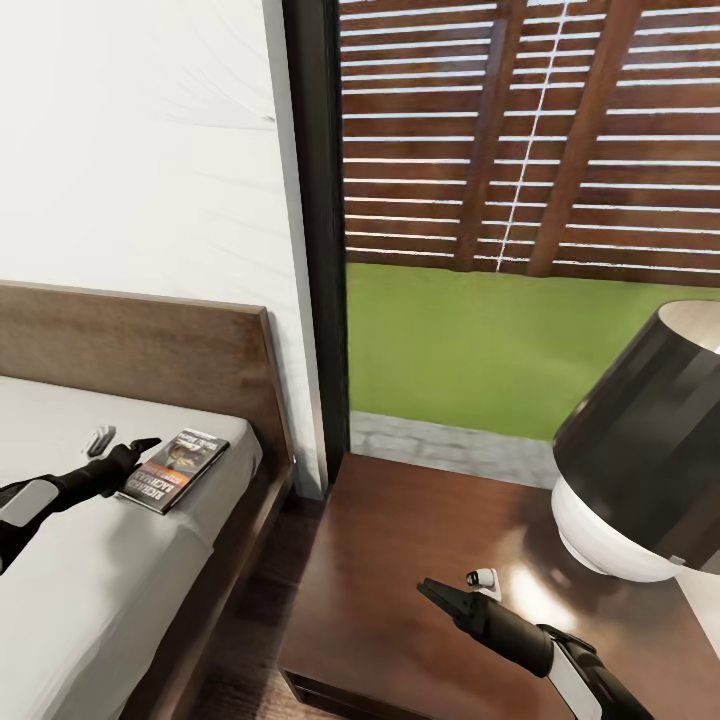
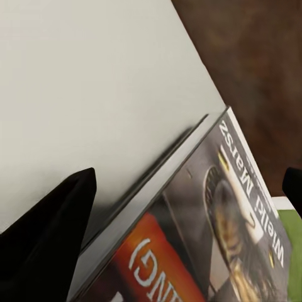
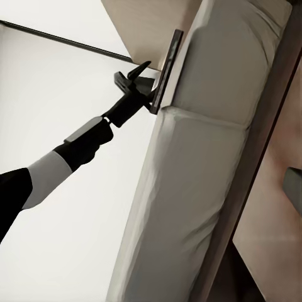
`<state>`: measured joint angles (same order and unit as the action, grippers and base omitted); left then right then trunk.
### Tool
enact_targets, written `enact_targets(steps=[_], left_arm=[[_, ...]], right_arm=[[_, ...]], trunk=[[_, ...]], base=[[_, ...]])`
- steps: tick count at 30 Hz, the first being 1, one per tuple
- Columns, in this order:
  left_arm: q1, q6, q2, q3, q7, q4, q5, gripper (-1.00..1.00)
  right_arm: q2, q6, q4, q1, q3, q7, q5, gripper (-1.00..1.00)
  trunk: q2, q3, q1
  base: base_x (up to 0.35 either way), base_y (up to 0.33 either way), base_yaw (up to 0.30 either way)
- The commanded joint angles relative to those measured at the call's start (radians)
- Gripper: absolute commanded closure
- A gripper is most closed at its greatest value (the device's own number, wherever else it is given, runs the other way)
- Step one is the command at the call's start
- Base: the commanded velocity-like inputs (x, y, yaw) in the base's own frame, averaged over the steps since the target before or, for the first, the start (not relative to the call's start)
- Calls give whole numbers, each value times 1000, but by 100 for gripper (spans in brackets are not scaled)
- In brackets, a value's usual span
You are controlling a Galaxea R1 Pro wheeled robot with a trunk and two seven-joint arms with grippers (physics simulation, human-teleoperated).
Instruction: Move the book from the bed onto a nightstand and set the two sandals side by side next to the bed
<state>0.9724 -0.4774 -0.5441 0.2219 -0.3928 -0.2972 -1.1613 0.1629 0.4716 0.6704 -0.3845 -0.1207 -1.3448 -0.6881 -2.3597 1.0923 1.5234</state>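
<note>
My left pincer (image 1: pixel 128 452) gapes wide astride the book's (image 1: pixel 172 468) edge, nothing gripped; book not yet off the bed (image 1: pixel 90 560), nightstand (image 1: pixel 400 570) beneath my parted, empty right pincer (image 1: pixel 452 592) awaits

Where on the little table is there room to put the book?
The nightstand is bare from its edge by the bed to the right gripper. The lamp crowds its far right. The book lies on the mattress.

One book (image 1: pixel 172 468); one bed (image 1: pixel 120 560); one nightstand (image 1: pixel 400 590); one lamp (image 1: pixel 640 450); two tools, left (image 1: pixel 135 450) and right (image 1: pixel 440 594).
</note>
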Motion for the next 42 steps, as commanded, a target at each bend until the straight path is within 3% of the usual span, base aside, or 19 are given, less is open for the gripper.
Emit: enact_targets(steps=[1,18,42], left_arm=[[0,-3,1,10,-1,1,0,-100],[0,2,24,13,-1,1,0,-100],[0,1,29,13,-1,0,0,-100]], right_arm=[[1,10,0,-1,-5,0,-10,-100],[1,10,0,-1,-4,0,-10,-100],[1,10,0,-1,-5,0,-10,-100]], trunk=[[0,1,0],[0,1,0],[0,1,0]], base=[[0,0,0],[0,0,0],[0,0,0]])
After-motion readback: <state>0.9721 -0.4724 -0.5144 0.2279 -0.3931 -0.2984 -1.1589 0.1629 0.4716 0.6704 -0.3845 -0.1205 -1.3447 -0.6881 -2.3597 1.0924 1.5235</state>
